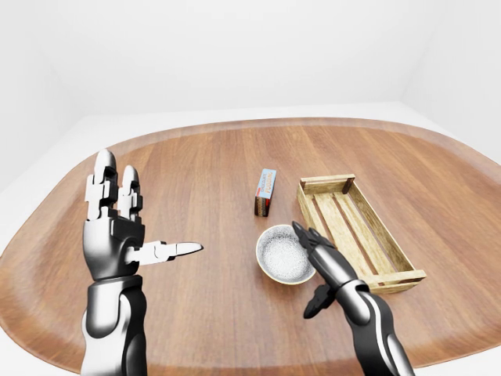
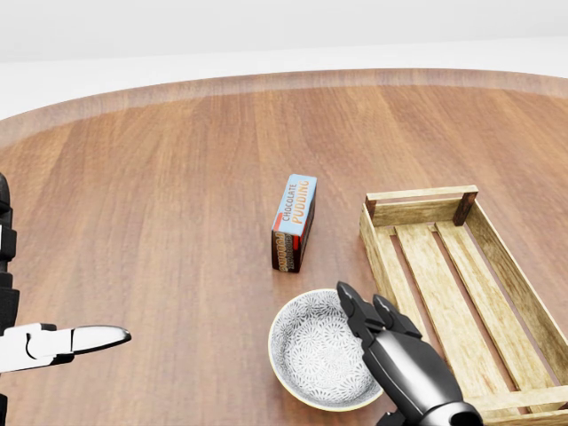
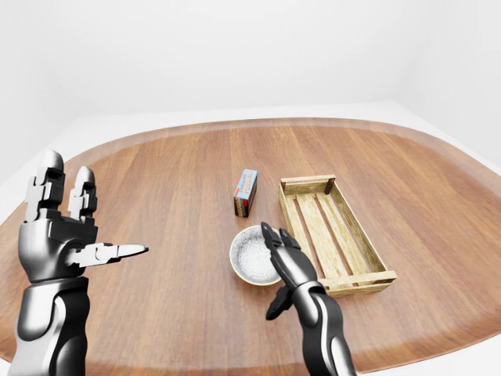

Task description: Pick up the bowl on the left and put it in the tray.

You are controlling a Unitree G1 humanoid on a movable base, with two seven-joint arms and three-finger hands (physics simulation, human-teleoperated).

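A white patterned bowl point(image 2: 318, 357) sits on the wooden table just left of the slatted wooden tray point(image 2: 448, 275). My right hand point(image 1: 315, 258) is open, its dark fingers point(image 2: 368, 321) stretched over the bowl's right rim and its thumb hanging below. Whether the fingers touch the rim I cannot tell. My left hand point(image 1: 129, 227) is raised at the left of the left-eye view, open, two fingers pointing up and the thumb point(image 2: 84, 338) pointing right, holding nothing and well apart from the bowl.
A chocolate pudding box point(image 2: 294, 221) stands on edge above the bowl, left of the tray's far end. The round wooden table point(image 1: 196, 164) has its rim near the bottom of both eye views. White walls surround it.
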